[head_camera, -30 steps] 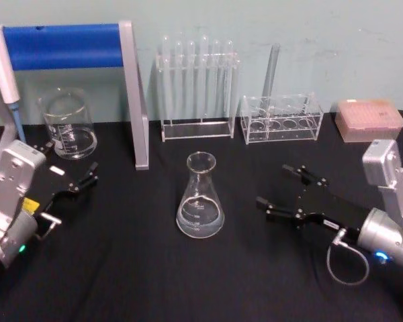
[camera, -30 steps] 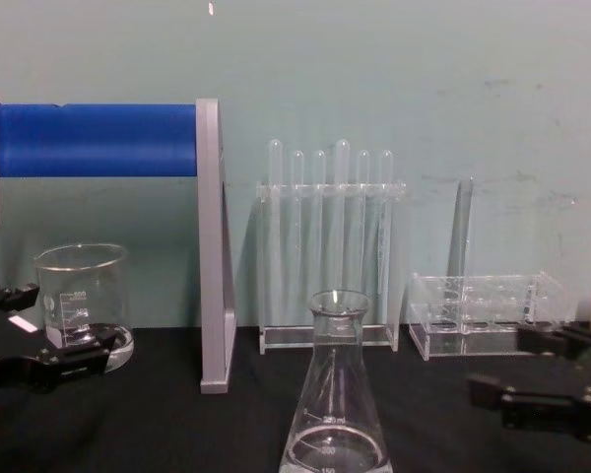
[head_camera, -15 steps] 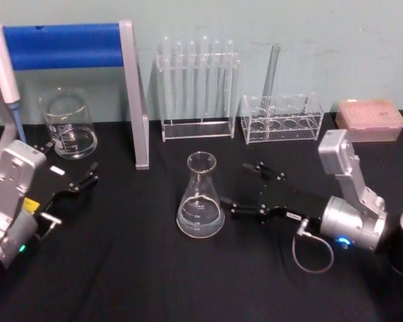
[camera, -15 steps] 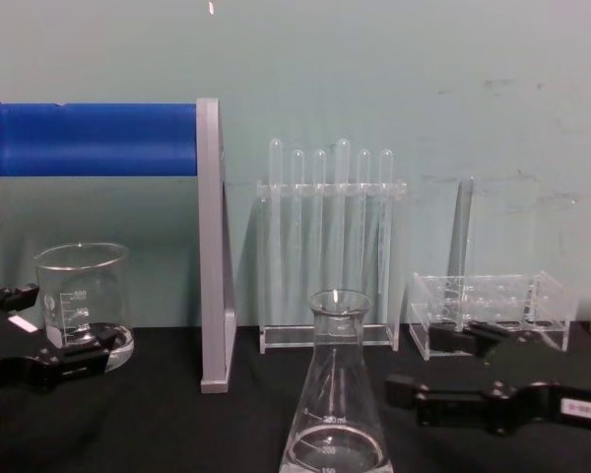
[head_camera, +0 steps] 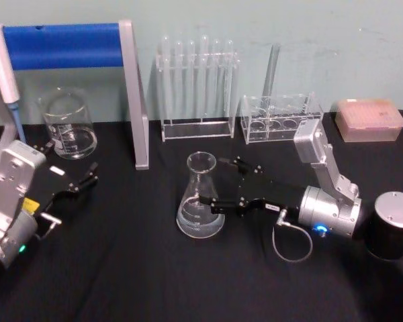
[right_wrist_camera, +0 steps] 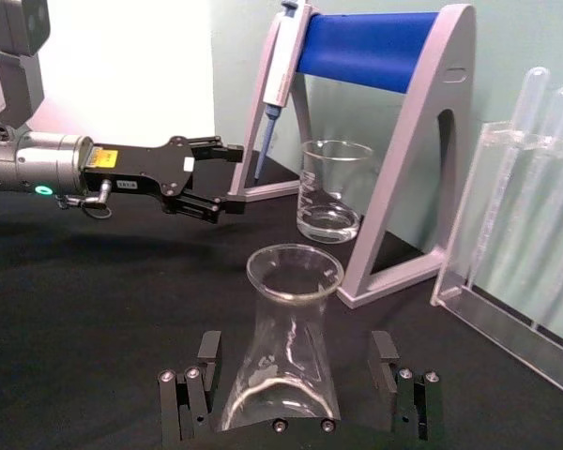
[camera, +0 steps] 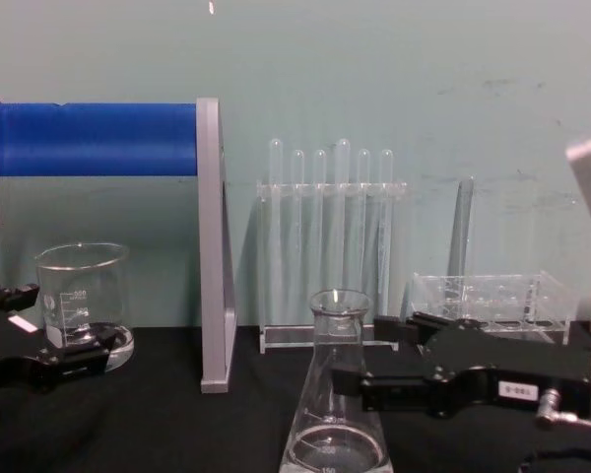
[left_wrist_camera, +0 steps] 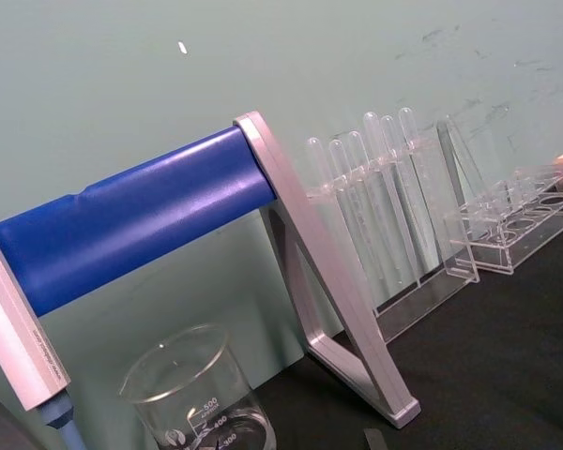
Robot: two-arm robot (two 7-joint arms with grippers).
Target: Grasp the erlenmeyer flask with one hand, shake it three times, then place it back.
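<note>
The erlenmeyer flask [head_camera: 200, 201] stands upright at the middle of the black table, with a little clear liquid in its wide base. My right gripper [head_camera: 218, 181] reaches in from the right and is open. Its two black fingers stand on either side of the flask's lower body, and I see no contact. In the right wrist view the flask [right_wrist_camera: 286, 361] sits between the fingers [right_wrist_camera: 192, 394]. From the chest the right gripper partly covers the flask. My left gripper [head_camera: 80, 181] rests open at the left, near the beaker.
A glass beaker [head_camera: 68, 125] stands at the back left under a pipette stand with a blue bar [head_camera: 60, 45]. Along the back are a test tube rack [head_camera: 196, 87], a second clear rack [head_camera: 282, 119] and a pink tip box [head_camera: 369, 119].
My right arm has swept left across the table, and its open fingers now flank the flask. The flask and the left arm have not moved.
</note>
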